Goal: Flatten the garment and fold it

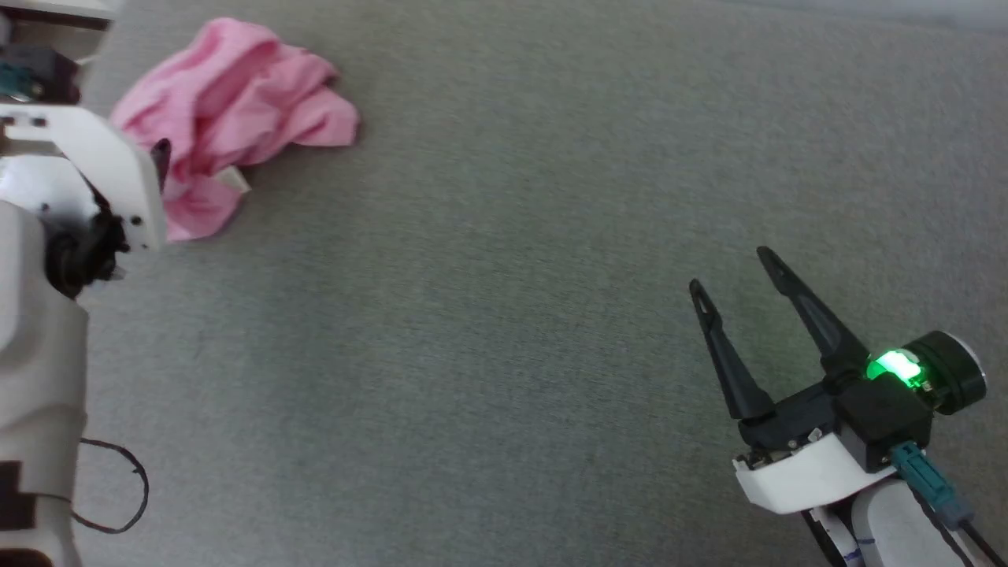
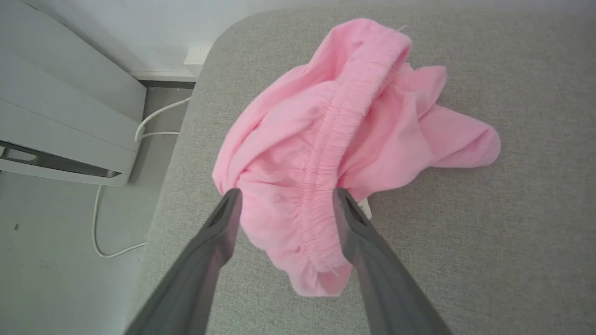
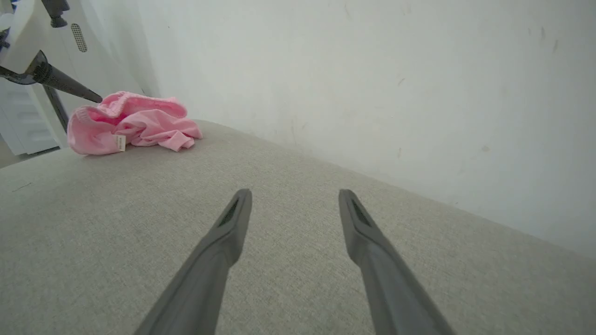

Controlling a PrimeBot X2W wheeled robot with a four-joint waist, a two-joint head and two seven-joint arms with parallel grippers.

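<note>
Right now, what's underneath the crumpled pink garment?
The garment lies bunched on the grey fabric surface, which shows beside it. A white label pokes out at its edge. Anything beneath the folds themselves is covered and cannot be seen.

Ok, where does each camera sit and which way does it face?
Head view: on the head, looking down at the grey surface; left arm at left, right tool lower right.
Left wrist view: above the garment, looking down past the open left tool.
Right wrist view: low, facing across the surface to the wall, past the right tool.
Shared: all see the garment.
</note>
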